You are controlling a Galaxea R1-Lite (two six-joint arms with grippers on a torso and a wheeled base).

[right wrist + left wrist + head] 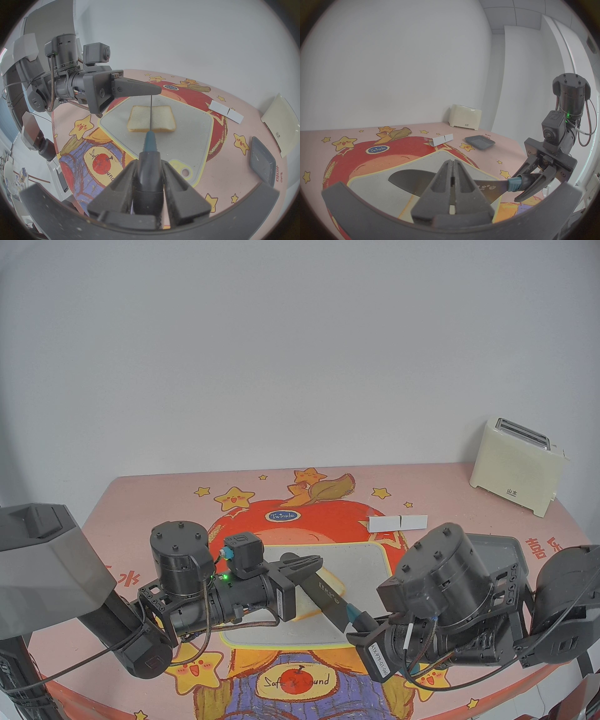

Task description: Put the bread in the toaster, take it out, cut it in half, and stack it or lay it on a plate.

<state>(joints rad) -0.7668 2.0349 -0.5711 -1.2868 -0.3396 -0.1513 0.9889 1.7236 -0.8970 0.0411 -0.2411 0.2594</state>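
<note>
One bread slice [151, 118] on board [193, 131] | right claw [149, 165] grips knife [150, 140] (blade over slice) | left claw [153, 90] closed above it.

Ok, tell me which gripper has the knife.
The right gripper, clamped on the handle of the knife, whose blade is over the bread. The left gripper is shut with nothing between its fingers, above the blade.

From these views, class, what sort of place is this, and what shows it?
Probably a mock kitchen in a bare room: toaster, bread on a cutting board, cartoon-printed table, plain white walls.
</note>
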